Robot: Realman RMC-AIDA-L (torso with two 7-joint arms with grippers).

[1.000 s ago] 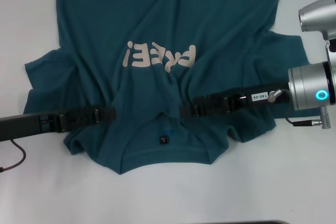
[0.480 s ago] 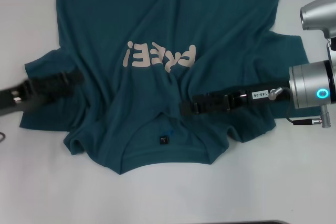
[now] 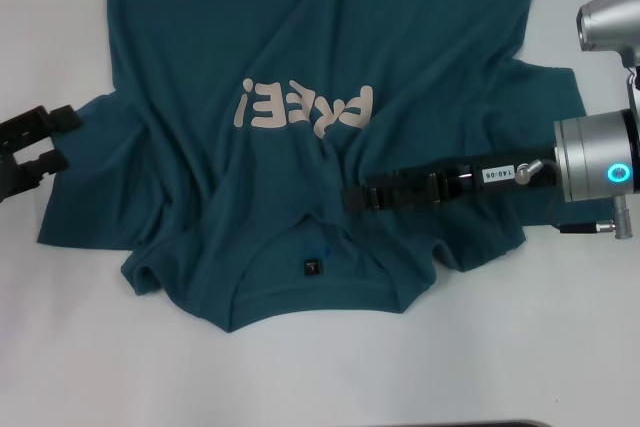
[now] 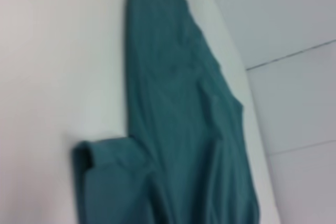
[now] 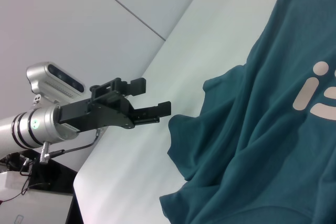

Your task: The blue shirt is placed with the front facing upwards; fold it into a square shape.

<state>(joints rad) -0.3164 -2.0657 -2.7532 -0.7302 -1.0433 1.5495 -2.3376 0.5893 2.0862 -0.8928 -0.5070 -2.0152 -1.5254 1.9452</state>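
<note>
**Shirt lies unfolded as two arms flank the collar**

Head view finds the blue shirt (image 3: 310,147) spread front-up on the white table (image 3: 80,367), its pale lettering (image 3: 305,107) showing and the collar with its small dark neck tag (image 3: 313,267) nearest us. We see our left gripper (image 3: 60,139) at the shirt's left sleeve edge, its fingers (image 3: 45,162) spread and holding nothing; the right wrist view confirms the gap between them (image 5: 149,100). Our right gripper (image 3: 350,201) reaches across the right shoulder to a spot just above the collar. Its dark tip lies against the dark cloth, and we cannot tell whether its fingers are spread or pinching fabric.

By our reckoning the folding has barely begun. Both sleeves lie out to the sides, the body runs full length away from us, and the cloth is rumpled around the collar, with the left sleeve's hem curled over in the left wrist view (image 4: 100,153). No fold toward a square shows yet; sleeves and body all remain to be turned in.

No containers appear in any view.
</note>
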